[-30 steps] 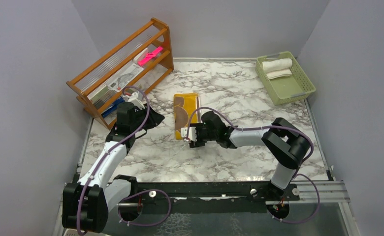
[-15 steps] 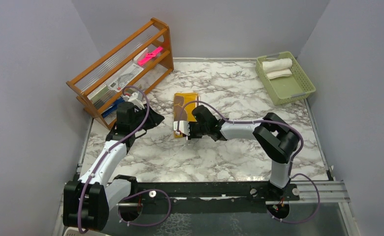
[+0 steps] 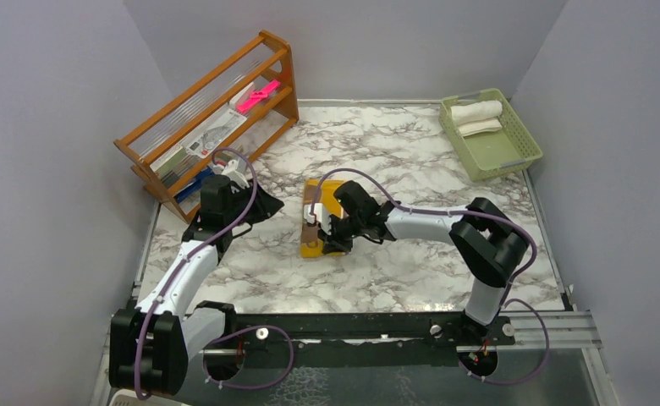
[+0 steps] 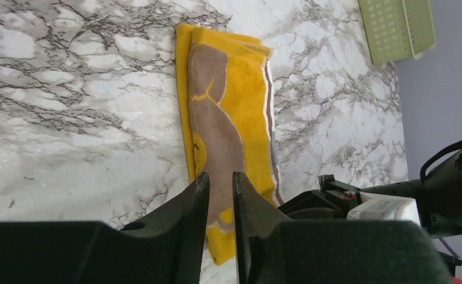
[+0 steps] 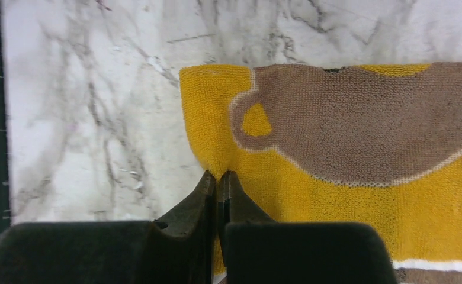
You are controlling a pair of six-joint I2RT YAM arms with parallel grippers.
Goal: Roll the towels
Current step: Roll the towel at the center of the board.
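The yellow towel [image 3: 316, 222] lies flat on the marble table [image 3: 411, 279], well apart from the green basket [image 3: 513, 156], where the cream towel [image 3: 476, 112] sits already rolled at the far end. The right gripper [image 5: 218, 180] is pinched shut on a thin pucker of the yellow towel's short edge, the one farther from the basket. That bite looks shallow, so the cloth may slip free, or only its top layer lift, giving a loose, crooked roll. The right arm reaches in low from the basket's side, elbow bent, while the left gripper [image 4: 220, 183] hovers beyond the towel from the basket, jaws narrowly parted and empty.
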